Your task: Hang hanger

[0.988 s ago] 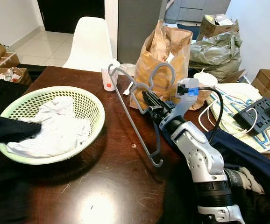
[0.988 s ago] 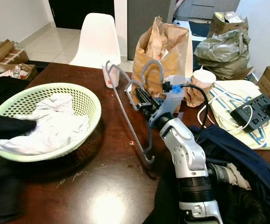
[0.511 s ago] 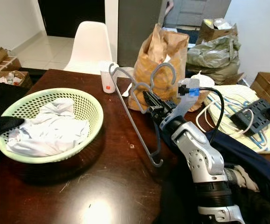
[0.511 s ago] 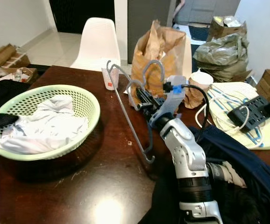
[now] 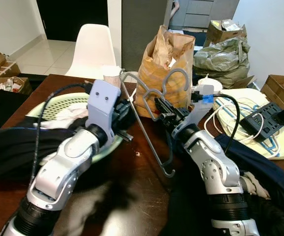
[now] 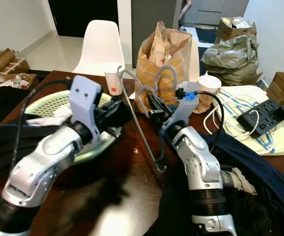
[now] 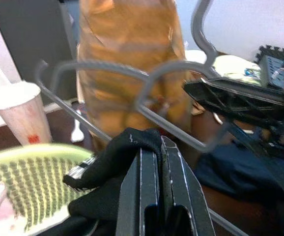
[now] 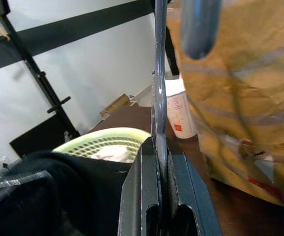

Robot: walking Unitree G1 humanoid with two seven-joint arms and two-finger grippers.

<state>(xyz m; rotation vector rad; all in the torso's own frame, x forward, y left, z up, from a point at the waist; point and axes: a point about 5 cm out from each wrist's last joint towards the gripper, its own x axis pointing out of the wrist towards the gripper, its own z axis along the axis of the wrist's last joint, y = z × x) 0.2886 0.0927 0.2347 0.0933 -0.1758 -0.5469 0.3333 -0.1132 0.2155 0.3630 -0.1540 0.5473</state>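
Observation:
A grey wire hanger (image 5: pixel 143 120) stands tilted above the dark wooden table (image 5: pixel 142 196), its hook near a brown paper bag. My right gripper (image 5: pixel 161 105) is shut on the hanger's neck; in the right wrist view the wire (image 8: pixel 159 83) runs up from between the closed fingers (image 8: pixel 144 162). My left gripper (image 5: pixel 126 117) is just left of the hanger, over the rim of a green basket (image 5: pixel 58 100). It is shut on a black garment (image 7: pixel 115 162), which trails back over the basket and the table's left side (image 5: pixel 14 147).
The brown paper bag (image 5: pixel 165 64) and a paper cup (image 5: pixel 111 74) stand behind the hanger. A white cloth (image 5: pixel 66 115) lies in the basket. Dark blue clothes (image 5: pixel 265 162) and a black power strip (image 5: pixel 274 115) lie at the right. A white chair (image 5: pixel 93 49) is beyond the table.
My left arm has swung in from the left with the black garment and now reaches over the basket toward the hanger. The right gripper still holds the hanger in about the same place.

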